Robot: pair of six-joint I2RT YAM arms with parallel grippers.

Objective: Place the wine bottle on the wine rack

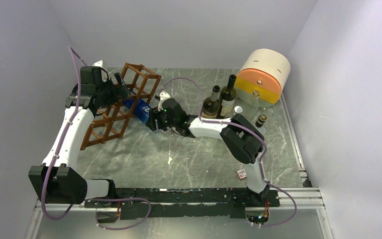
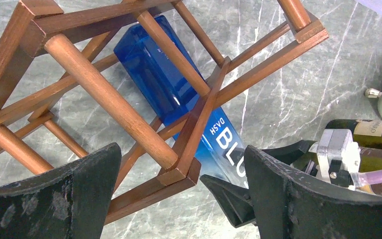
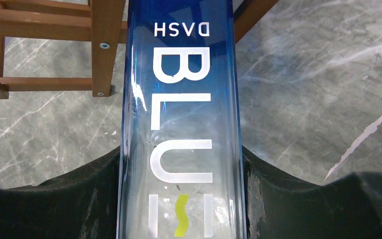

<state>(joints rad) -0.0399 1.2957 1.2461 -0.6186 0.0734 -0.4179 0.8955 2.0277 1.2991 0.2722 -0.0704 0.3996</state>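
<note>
The right claw (image 3: 179,169) was clenched on the clear lower body of the wine bottle (image 3: 179,99), a blue glass piece with white lettering. The bottle reached straight ahead of the fingers, its far end already inside a low cell of the wine rack (image 2: 104,94), with wooden bars crossing over it. The left claw (image 2: 183,154) hung released, fingers spread, with a corner of the rack just below and between them; I could not tell whether either finger touched the wood.

My worry was the rack itself. Nothing appeared to grip it, so a push from the right claw could skid it across the desk (image 1: 189,154) or tip it away. The bottle also lay at a slant to the bars, and its edge might catch on one and jam. Smooth glass could slip in the pads, and letting go too early would probably let it slide back out.
</note>
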